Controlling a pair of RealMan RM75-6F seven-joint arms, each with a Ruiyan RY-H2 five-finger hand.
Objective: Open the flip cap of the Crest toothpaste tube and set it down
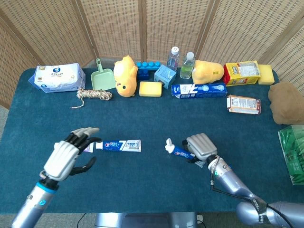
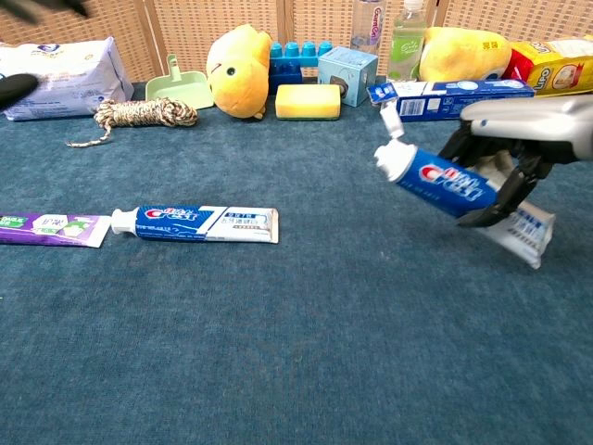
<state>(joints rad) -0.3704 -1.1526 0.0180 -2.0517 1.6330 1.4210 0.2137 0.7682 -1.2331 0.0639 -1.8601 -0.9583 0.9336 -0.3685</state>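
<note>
My right hand point(image 1: 200, 146) point(image 2: 519, 134) grips the blue Crest toothpaste tube point(image 2: 449, 185) point(image 1: 179, 151) by its rear half, above the cloth, nozzle pointing left. Its white flip cap point(image 2: 389, 120) point(image 1: 168, 142) stands hinged open, upright on the white nozzle. My left hand point(image 1: 69, 154) hovers at the front left with fingers spread and nothing in it; in the chest view only dark fingertips point(image 2: 17, 85) show at the top left corner.
Another blue toothpaste tube point(image 1: 118, 145) point(image 2: 196, 222) and a purple one point(image 2: 46, 229) lie at the left. Along the back are a wipes pack point(image 1: 57, 77), rope point(image 1: 95, 94), dustpan point(image 1: 102, 79), yellow plush point(image 1: 125, 69), sponge point(image 1: 150, 89), bottles point(image 1: 186, 65), toothpaste box point(image 1: 198, 90) and snack packs point(image 1: 242, 72).
</note>
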